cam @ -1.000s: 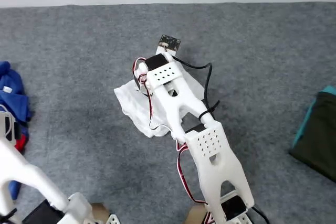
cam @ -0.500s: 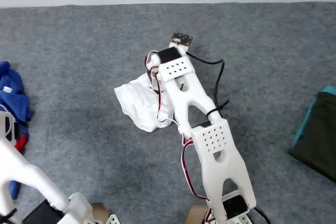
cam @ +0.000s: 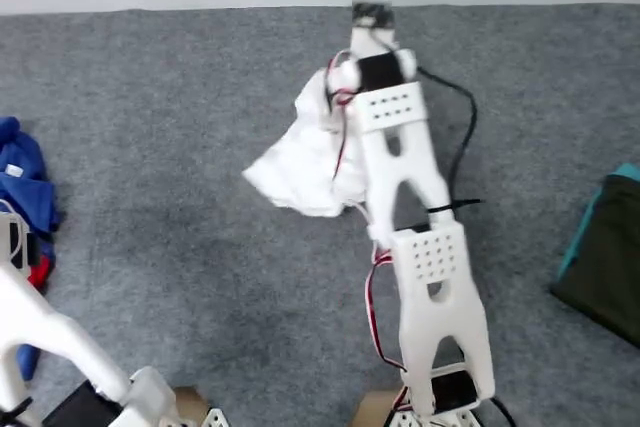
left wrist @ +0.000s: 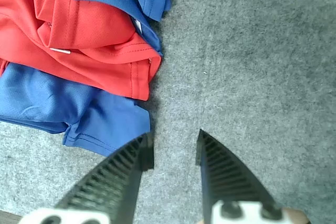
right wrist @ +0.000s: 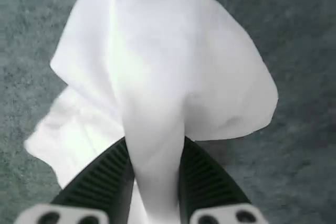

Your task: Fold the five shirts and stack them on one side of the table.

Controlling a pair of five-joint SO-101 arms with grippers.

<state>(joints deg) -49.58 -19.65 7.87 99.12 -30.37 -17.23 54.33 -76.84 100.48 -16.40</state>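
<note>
A crumpled white shirt [cam: 305, 157] hangs lifted over the middle back of the grey table, pinched by my right gripper [right wrist: 154, 153], which is shut on a fold of it [right wrist: 157, 77]. The right arm [cam: 400, 157] stretches from the front edge toward the back. At the table's left edge lie a red shirt [left wrist: 68, 35] and a blue shirt [left wrist: 79, 114], also seen in the high view as a blue and red heap [cam: 22, 187]. My left gripper [left wrist: 172, 148] hovers open just beside that heap, over bare carpet, holding nothing.
A dark green shirt with a teal one under it [cam: 605, 252] lies at the right edge. The grey carpeted table [cam: 170, 277] ends at a pale wall along the back. The left arm's white body [cam: 40, 337] stands at the front left.
My right arm has swung toward the back and to the right, lifting the white shirt off the table and dragging it along. The left arm has stayed still.
</note>
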